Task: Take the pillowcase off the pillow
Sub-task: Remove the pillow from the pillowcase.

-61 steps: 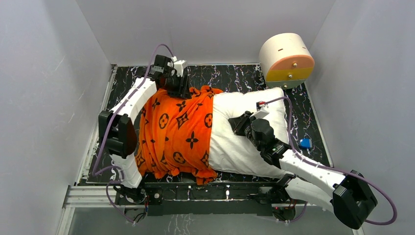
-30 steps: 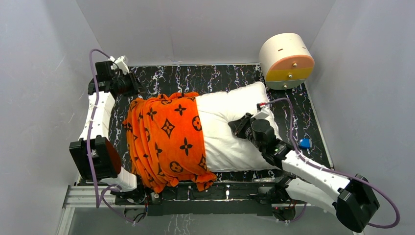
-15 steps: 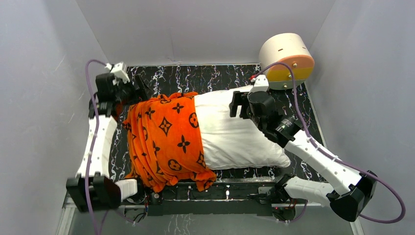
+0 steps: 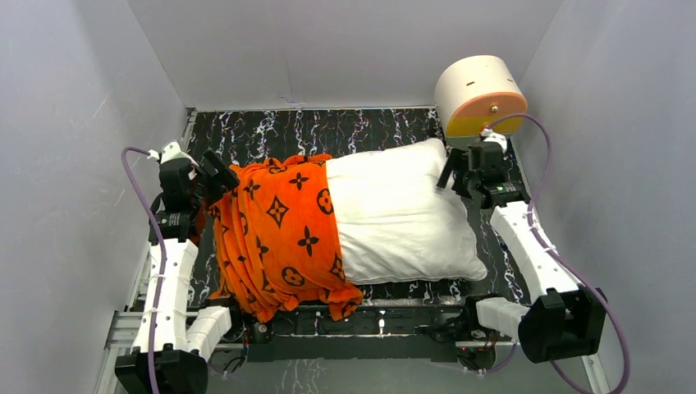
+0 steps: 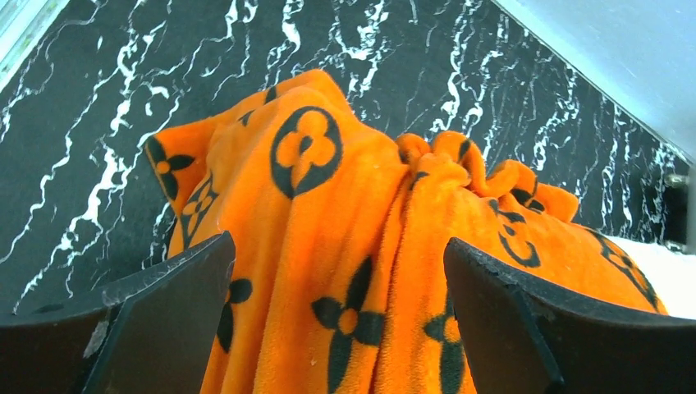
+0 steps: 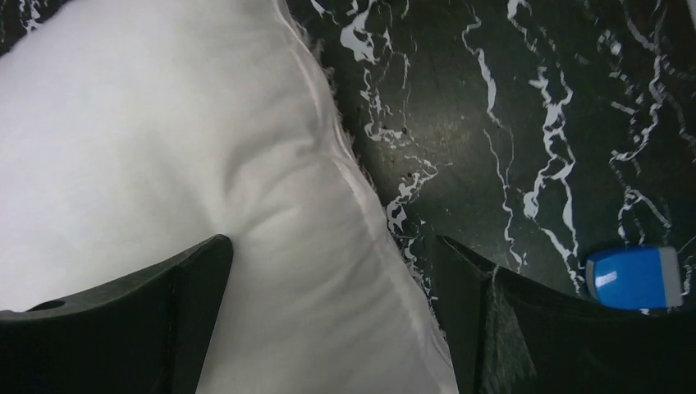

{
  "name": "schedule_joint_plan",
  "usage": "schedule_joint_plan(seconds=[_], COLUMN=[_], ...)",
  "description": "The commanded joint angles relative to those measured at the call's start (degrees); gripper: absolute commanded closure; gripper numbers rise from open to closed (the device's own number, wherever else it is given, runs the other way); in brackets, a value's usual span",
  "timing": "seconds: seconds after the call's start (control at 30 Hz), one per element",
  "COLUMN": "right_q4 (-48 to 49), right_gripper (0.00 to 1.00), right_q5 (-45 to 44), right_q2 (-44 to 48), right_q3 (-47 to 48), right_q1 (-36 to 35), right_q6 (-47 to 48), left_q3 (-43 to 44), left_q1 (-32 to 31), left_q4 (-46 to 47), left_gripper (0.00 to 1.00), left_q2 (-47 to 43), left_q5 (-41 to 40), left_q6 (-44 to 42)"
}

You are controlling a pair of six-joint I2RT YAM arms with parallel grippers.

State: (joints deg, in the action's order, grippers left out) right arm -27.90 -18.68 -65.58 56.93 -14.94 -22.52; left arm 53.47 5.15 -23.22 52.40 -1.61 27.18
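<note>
**On the black marbled desk [image 4: 369, 131]: both claws wide, cover half off**

Far left, the left claw [image 4: 220, 174] hangs fully spread with nothing in it, its jaws either side of the bunched end of the pillowcase [image 4: 279, 230]. That orange plush covers only the left part of the pillow [image 4: 402, 213] and lies rumpled in folds. I'd call it light, limp and grippy, so the claw wants a thick fold at that gathered end rather than the flat top. The bare white pillow looks plump and squashy, and I reckon it will drag along unless it's pinned. At its right end the right claw [image 4: 460, 176] gapes just as wide over the stitched seam, holding nothing. That seam looks the firmest spot to clamp.
</note>
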Motion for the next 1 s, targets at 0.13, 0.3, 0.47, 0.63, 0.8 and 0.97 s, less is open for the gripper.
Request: schedule_joint_plan(seconds=[0.13,0.3,0.47,0.63,0.8,0.97], right_q4=[7.2,9.7,1.1,2.4,-0.2,-0.1], right_gripper=[0.47,1.00,1.00,1.00,0.98,0.57], right_q5=[23.8,10.9,-0.8,-3.2,-10.2,0.9], right_q2=[0.2,14.7,15.8,12.8,9.2,10.4], right_q3=[-8.6,-13.5,-7.0,-3.5,2.0,3.3], right_q1=[7.5,7.5,7.5,7.6,7.6,7.6], right_q6=[-7.2,-11.0,-6.6,-3.3,1.4,1.6], left_q3=[-10.0,-9.3,-7.3,-2.6,1.5,5.4], left_q1=[-0.1,-0.1,-1.6,-10.0,-11.4,-12.8], left_q4=[12.1,21.5,26.0,28.8,35.4,34.6], left_gripper=[0.06,0.47,0.63,0.63,0.58,0.45], left_q2=[0.2,11.4,17.0,22.9,29.3,33.1], left_q5=[15.5,39.8,47.1,47.1,48.8,48.4], left_q6=[5.0,7.3,6.7,7.3,9.7,11.8])
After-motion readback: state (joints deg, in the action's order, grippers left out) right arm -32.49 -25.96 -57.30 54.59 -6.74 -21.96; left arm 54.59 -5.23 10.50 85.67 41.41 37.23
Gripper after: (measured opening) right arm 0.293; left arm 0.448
